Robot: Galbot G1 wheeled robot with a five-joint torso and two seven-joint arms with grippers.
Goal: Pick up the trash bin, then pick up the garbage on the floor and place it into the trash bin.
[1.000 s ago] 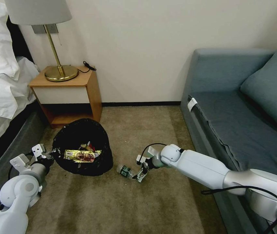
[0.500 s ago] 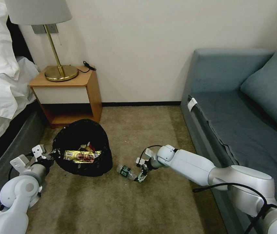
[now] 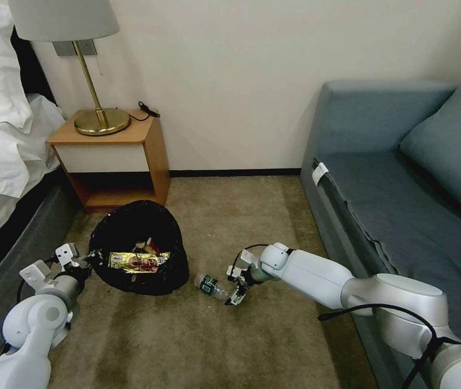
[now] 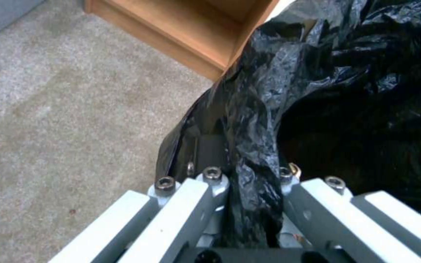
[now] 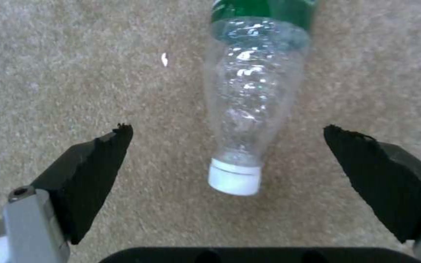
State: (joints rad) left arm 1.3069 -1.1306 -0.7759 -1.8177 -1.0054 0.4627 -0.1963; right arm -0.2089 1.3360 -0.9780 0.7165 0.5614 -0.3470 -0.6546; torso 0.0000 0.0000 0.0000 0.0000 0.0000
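The trash bin (image 3: 139,246), lined with a crinkly black bag, stands on the carpet before the nightstand; a gold-yellow wrapper (image 3: 138,261) and other garbage lie inside it. My left gripper (image 3: 87,258) is shut on the bin's rim, the black bag (image 4: 249,153) pinched between its fingers. A small clear bottle (image 3: 209,286) with a green label lies on the floor right of the bin. My right gripper (image 3: 234,289) hovers open at its white cap end (image 5: 235,179), the fingers (image 5: 93,171) straddling the bottle's neck (image 5: 249,106) without touching it.
A wooden nightstand (image 3: 112,156) with a brass lamp (image 3: 99,116) stands behind the bin. The bed (image 3: 3,162) runs along the left, and a blue sofa (image 3: 403,183) along the right. Open carpet (image 3: 198,346) lies in front.
My right gripper has crept a little lower and closer around the bottle's cap end. The left gripper and bin have shifted slightly; the bottle has not moved.
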